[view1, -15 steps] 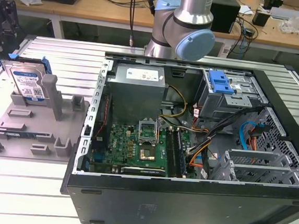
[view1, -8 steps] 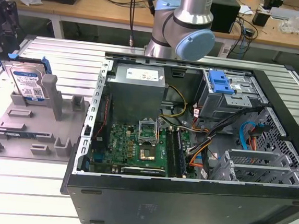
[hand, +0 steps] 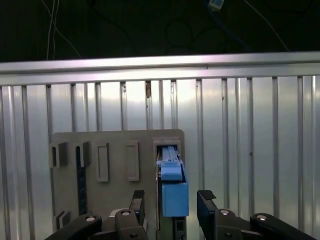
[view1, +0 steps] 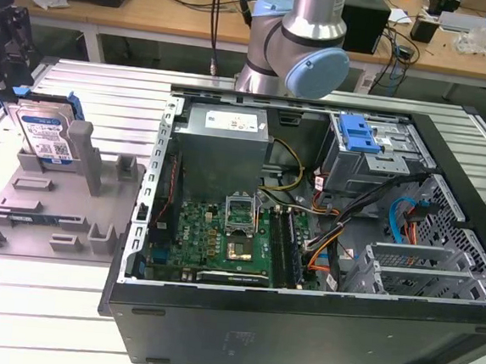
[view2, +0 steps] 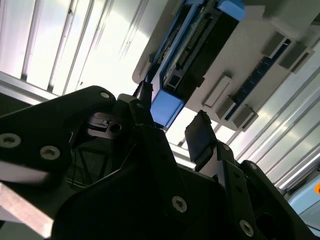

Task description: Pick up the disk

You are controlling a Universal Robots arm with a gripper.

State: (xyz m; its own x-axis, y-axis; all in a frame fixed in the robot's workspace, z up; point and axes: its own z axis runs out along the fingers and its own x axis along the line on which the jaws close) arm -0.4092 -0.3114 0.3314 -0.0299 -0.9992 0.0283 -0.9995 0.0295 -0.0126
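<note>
Currently, the disk (view1: 47,138) stands on edge in a slot at the far corner of the grey fixture (view1: 48,216), at the exterior view's left. Its label face is turned toward the camera, and blue plastic shows along its top.

The fixture lies flat on the slatted metal desk (view1: 106,93), just beside the open computer case (view1: 298,332), which takes up the middle and the exterior view's right. The arm (view1: 300,34) rises behind the case.

In the first wrist view the gripper (hand: 171,204) sits in line with the disk's thin edge. The fingers (hand: 138,202) are spread apart, one on each side of the blue bracket (hand: 174,192), and they grasp nothing. A narrow strip of grey fixture shows between the bracket and one finger. A narrower strip of desk shows between the bracket and the other.

In the second wrist view, one finger pad stands clearly apart from the blue block at the disk's end. The other finger runs close alongside that block. The view there is dark and backlit, so contact cannot be settled, though probably there is none.

The disk is seated in its slot, upright and not lifted. The other slots and posts of the fixture lie to one side of it.
</note>
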